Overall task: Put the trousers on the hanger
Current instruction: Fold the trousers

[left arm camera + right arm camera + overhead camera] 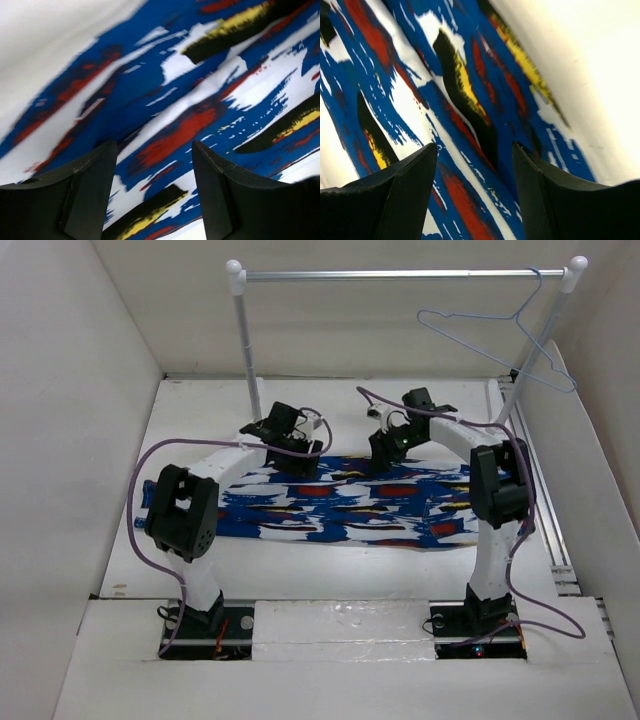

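The left gripper (pixel 155 150) and right gripper (pixel 475 150), both spread, cover the far edge of the trousers (pixel 350 508), blurred close up, mid white tabletop (pixel 200 410) between white walls (pixel 70 390).

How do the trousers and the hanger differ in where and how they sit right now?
The trousers lie flat, spread across the table; the hanger hangs tilted from the rail, far right. The trousers are broad printed cloth, many-coloured; the hanger is thin plain wire. Both carry blue.
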{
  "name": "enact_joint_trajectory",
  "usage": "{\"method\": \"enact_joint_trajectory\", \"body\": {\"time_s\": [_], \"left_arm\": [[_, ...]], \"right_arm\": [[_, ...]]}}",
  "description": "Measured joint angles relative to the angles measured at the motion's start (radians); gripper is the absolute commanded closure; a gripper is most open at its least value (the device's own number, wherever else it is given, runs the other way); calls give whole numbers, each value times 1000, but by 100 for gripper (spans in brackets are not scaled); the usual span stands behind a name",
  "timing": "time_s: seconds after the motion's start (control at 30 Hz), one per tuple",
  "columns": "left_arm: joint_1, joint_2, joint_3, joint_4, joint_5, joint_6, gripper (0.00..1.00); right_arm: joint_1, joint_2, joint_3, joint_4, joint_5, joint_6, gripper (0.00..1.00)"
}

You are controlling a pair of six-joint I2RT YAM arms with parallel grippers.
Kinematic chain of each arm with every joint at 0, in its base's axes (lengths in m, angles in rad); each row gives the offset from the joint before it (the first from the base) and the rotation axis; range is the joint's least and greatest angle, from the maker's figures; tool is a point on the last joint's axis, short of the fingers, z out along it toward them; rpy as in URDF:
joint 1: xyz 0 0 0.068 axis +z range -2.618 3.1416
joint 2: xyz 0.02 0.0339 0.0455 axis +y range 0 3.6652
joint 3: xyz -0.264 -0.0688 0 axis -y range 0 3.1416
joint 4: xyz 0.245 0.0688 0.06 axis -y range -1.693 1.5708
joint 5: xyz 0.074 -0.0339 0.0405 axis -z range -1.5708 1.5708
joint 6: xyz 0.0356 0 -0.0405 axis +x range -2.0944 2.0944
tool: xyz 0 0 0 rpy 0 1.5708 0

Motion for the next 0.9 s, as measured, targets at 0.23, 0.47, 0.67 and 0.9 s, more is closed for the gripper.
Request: {"method": "enact_joint_trajectory", "body": {"time_s": [0.23,0.47,0.67,0.9], "left_arm": [[-35,29,-46,-2,-20,10,55],[-26,37,-61,1,-37,13,68],[-26,45,-71,1,-42,14,100],[-26,39,-71,1,-65,12,100]], "right_arm": [[19,29,-31,-19,-18,-10,47],[24,29,-84,-9,-31,-4,69],[23,22,-121,8,-34,10,97],[21,-53,-125,14,-25,35,100]]}}
